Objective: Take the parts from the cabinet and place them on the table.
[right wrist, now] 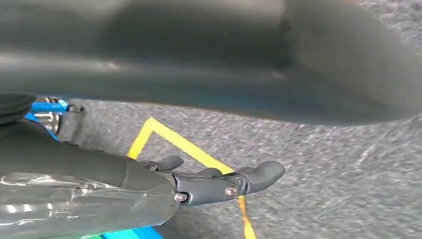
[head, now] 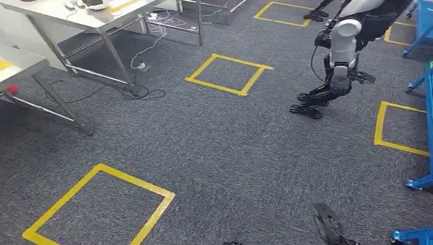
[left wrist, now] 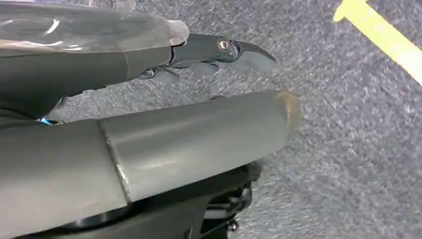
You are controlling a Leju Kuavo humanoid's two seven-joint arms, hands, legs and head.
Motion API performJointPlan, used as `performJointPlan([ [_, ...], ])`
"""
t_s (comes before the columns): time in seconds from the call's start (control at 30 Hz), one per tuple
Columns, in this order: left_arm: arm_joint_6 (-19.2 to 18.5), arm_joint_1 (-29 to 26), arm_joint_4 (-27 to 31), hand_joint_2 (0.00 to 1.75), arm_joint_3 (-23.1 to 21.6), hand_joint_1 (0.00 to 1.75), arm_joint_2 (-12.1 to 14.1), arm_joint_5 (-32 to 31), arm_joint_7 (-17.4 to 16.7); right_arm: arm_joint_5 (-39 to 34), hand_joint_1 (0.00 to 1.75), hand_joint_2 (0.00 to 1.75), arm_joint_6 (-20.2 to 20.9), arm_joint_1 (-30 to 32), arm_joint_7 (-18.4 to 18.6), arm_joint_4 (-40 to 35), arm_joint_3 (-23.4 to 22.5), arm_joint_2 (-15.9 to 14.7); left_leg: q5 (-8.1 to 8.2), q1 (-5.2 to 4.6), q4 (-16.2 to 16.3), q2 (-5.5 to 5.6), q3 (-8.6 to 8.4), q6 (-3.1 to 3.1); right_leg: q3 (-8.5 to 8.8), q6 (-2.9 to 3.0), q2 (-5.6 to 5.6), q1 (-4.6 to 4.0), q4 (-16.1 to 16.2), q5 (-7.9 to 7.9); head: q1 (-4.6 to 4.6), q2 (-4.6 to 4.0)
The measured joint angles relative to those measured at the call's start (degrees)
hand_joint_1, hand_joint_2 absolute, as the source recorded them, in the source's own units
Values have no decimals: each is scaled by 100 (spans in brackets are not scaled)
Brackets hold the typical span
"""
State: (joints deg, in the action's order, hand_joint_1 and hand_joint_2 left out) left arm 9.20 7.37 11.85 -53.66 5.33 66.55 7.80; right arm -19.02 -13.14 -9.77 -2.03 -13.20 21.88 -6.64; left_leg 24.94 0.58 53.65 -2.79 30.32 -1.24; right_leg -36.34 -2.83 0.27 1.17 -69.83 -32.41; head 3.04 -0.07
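While the left hand point(left wrist: 99, 64) hung over the grey carpet point(left wrist: 348, 149), its dark fingers point(left wrist: 239, 52) lay nearly straight and close together, well apart from the thick grey thumb point(left wrist: 199, 134). Between fingers and thumb there was only carpet, so the hand held nothing and touched nothing. A strip of yellow tape point(left wrist: 383, 37) crossed the floor beyond the fingertips.

The right hand point(right wrist: 149, 184) was much the same in its wrist view: the fingers point(right wrist: 259, 174) reached out loosely, slightly curved, with nothing in them and nothing against them. Behind them ran the corner of a yellow tape square point(right wrist: 164, 134) on the carpet, and a bit of blue metal point(right wrist: 47, 106) showed near the wrist. In the head view the right hand point(head: 327, 227) appeared low down as a dark shape above the floor, too small there to read the fingers.

Ahead lay carpet marked with yellow squares point(head: 227, 74). A metal table point(head: 110, 21) stood far off to the left with small pale items point(head: 76, 4) on its top; whether these were parts could not be told. Blue frames point(head: 419, 181) stood at the right edge, and whether they belonged to the cabinet could not be told either. Another robot point(head: 344, 48) stood beyond, near the blue frames.
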Motion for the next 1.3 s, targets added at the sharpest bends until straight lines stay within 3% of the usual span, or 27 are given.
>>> performJointPlan([
  [0.07,-13,3,0,0,0,0,-7,-22,0,-15,0,0,-6,-10,-7,0,2,-4,35,5,3,-102,-58,48,609,27,-172,-2,1157,553,92,0],
  [0.1,-13,2,0,0,0,0,-2,-31,0,-17,0,0,-7,-17,-11,0,2,-4,50,-21,5,-138,-74,75,748,51,-399,-34,1439,515,127,0],
  [0.13,-13,5,0,0,0,0,-2,-33,0,-19,0,0,-7,-29,-13,0,5,-4,64,-57,54,-181,-60,100,750,108,-380,-81,1533,515,149,0],
  [0.27,-13,33,0,0,0,0,-2,-39,-7,-33,0,0,-13,9,-11,0,7,-4,91,-54,34,-340,-99,212,738,251,-186,-61,1528,551,40,0],
  [0.3,-13,42,0,0,-2,0,4,-42,-9,-33,0,0,-18,-5,-15,0,7,-4,229,-22,187,-70,-60,263,770,296,-136,-44,1543,579,13,0],
  [0.33,-13,41,0,0,-2,0,2,-48,-9,-35,0,0,-22,-30,-20,0,7,-4,477,-14,556,107,109,271,746,336,-95,-39,1537,605,-48,0],
  [0.4,-13,32,0,0,-4,0,-2,-50,-18,-52,0,0,-33,-43,-24,-2,7,-4,903,-6,1537,222,580,285,706,368,7,-48,1535,626,-118,0],
  [0.43,-13,25,0,0,-4,0,-5,-55,-17,-52,0,0,-35,-32,-22,-2,9,-4,979,-6,1879,235,762,289,698,370,63,-53,1533,629,-140,0],
  [0.47,-13,25,0,0,-4,0,-5,-57,-17,-63,0,0,-44,-20,-20,-2,9,-4,923,-5,1958,236,827,284,700,370,117,-56,1532,629,-159,0],
  [0.53,-11,13,0,0,-7,0,0,-66,-17,-94,0,0,-68,-15,-20,0,9,-4,415,-6,1270,264,543,239,715,367,263,-59,1521,630,-210,0],
  [0.57,-7,15,0,0,-7,0,4,-68,-17,-94,0,0,-68,-20,-20,-2,9,-4,137,-6,727,334,304,205,720,364,326,-59,1515,630,-246,0],
  [0.6,-7,17,0,0,-7,0,13,-74,-17,-94,0,0,-68,-22,-22,-2,9,-4,-42,-6,248,521,101,163,708,352,375,-57,1509,629,-282,0],
  [0.63,-4,24,0,0,-9,0,22,-74,-17,-94,0,0,-70,-31,-22,-2,11,7,11,10,87,647,48,155,670,313,421,-99,1478,613,-312,0],
  [0.7,-4,36,0,0,-11,0,13,-79,-17,-96,0,0,-72,-17,-20,-2,20,7,4,-20,77,558,59,167,636,242,518,-49,1490,634,-277,0],
  [0.77,-4,46,0,0,-13,0,6,-81,-20,-107,0,0,-74,13,-20,-2,24,7,-23,5,23,469,43,103,602,162,610,-54,1511,653,-291,0],
  [0.8,-4,61,0,0,-13,0,-13,-81,-26,-125,0,0,-77,33,-17,0,26,2,-51,25,-24,355,19,70,550,142,479,-41,1395,561,-282,0],
  [0.87,-4,47,0,0,-15,0,2,-81,-42,-140,0,0,-77,6,-24,0,33,4,-44,28,-27,267,21,38,226,101,149,-52,667,113,-128,0],
  [0.93,-4,26,0,0,-17,0,2,-81,-59,-155,0,0,-77,14,-28,0,42,4,-39,20,-24,141,22,37,-158,54,52,-37,-213,-244,-63,0],
  [0.97,-4,23,0,0,-17,0,-2,-81,-63,-157,0,0,-77,35,-26,0,48,4,-35,20,-23,84,19,39,-210,40,32,-19,-358,-236,-32,0],
  [1.0,-6,23,0,0,-17,0,-9,-81,-74,-157,0,0,-77,48,-26,0,53,4,-30,21,-22,29,14,45,-112,29,17,-2,-181,-85,-11,0],
  [1.07,-7,25,0,0,-17,0,-18,-81,-76,-157,0,0,-77,46,-31,0,57,4,-6,37,-19,-72,-23,82,397,28,-84,3,795,420,29,0],
  [1.1,-7,26,0,0,-17,0,-18,-81,-77,-157,0,0,-77,40,-35,0,59,4,11,32,-18,-114,-52,109,667,35,-266,2,1304,617,66,0],
  [1.13,-7,23,0,0,-17,0,-15,-81,-77,-157,0,0,-77,19,-37,0,61,4,26,-12,-6,-163,-58,146,742,49,-417,-63,1502,518,103,0],
  [1.17,-9,25,0,0,-17,0,-15,-81,-77,-157,0,0,-76,8,-37,-2,64,4,30,-24,19,-192,-52,159,718,128,-355,-53,1509,549,99,0],
  [1.23,-11,39,0,0,-17,0,-11,-81,-77,-170,0,0,-77,41,-37,0,64,4,24,-22,-2,-293,-77,213,685,193,-257,-73,1487,536,-21,0],
  [1.27,-11,45,0,0,-17,0,-11,-81,-77,-170,0,0,-77,51,-37,0,64,4,31,-10,-2,-340,-97,250,678,233,-207,-79,1504,554,-30,0],
  [1.3,-11,49,0,0,-17,0,-11,-81,-77,-170,0,0,-77,47,-37,0,64,4,98,15,50,-275,-88,300,763,293,-164,-40,1545,593,-15,0],
])
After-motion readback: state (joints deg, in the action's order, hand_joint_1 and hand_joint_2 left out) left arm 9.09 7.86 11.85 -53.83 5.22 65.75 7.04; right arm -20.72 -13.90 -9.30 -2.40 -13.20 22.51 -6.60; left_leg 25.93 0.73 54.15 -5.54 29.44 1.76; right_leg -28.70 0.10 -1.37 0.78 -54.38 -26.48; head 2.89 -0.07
